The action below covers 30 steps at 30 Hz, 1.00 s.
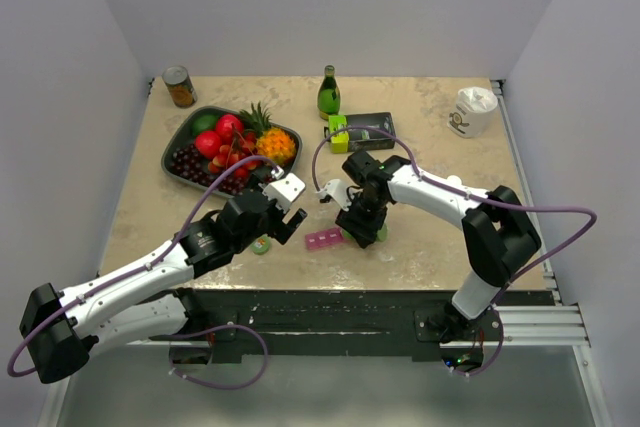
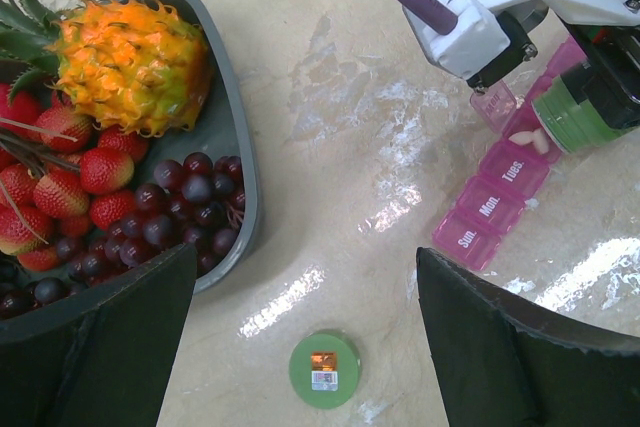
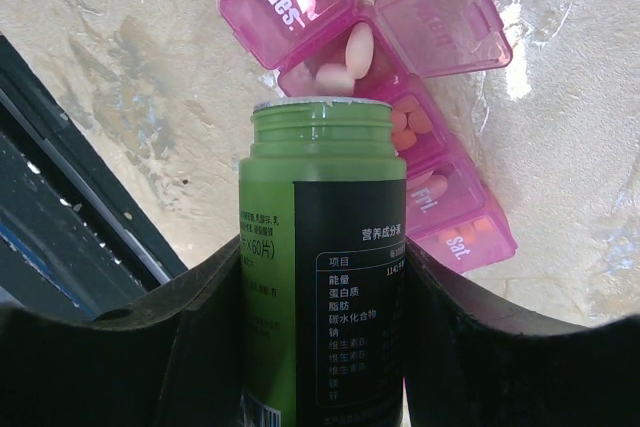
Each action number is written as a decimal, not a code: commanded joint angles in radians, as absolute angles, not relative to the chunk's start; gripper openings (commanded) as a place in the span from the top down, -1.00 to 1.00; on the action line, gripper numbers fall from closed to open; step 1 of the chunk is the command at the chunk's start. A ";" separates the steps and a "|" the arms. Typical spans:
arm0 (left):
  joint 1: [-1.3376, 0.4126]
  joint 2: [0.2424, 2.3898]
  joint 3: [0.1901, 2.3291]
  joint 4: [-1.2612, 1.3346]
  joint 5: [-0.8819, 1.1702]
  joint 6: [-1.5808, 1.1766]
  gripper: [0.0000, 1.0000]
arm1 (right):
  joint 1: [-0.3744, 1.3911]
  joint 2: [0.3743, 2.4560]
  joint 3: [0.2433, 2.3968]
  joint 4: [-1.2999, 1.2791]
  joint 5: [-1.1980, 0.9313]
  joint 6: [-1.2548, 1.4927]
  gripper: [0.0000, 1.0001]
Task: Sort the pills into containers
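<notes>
Right end effector [image 3: 320, 282] clenched an uncapped green bottle [image 3: 320, 177], mouth aimed at the pill organiser's [image 3: 300, 7] open compartment, apparently for pouring.

Appearing are one pink pill organiser [image 2: 488, 209], one green pill bottle [image 3: 320, 277], one green cap [image 2: 324, 370], one fruit tray [image 2: 232, 137], one can [image 1: 179, 87], one white cup [image 1: 472, 110] and one glass bottle [image 1: 329, 94].

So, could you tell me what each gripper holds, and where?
The right gripper holds the green bottle by its labelled body, below the neck; the left gripper is open and empty.
</notes>
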State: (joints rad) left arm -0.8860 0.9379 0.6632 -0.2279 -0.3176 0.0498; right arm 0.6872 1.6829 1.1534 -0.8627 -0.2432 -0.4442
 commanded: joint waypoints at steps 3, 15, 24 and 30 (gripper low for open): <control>-0.887 0.919 0.667 -0.221 -0.311 0.081 -0.90 | 0.695 1.692 1.200 -0.882 -0.229 -0.428 1.00; -0.887 0.919 0.669 -0.221 -0.310 0.080 -0.90 | 0.696 1.684 1.200 -0.879 -0.232 -0.426 1.00; -0.885 0.879 0.660 -0.212 -0.337 0.078 -0.91 | 0.695 1.628 1.164 -0.850 -0.270 -0.433 1.00; -0.885 0.830 0.650 -0.204 -0.387 0.063 -0.94 | 0.692 1.550 1.126 -0.804 -0.305 -0.442 1.00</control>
State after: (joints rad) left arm -0.8860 0.8654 0.6563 -0.2283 -0.3374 0.0494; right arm 0.6891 1.6348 1.1416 -0.8482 -0.2565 -0.4423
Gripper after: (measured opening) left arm 0.966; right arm 0.545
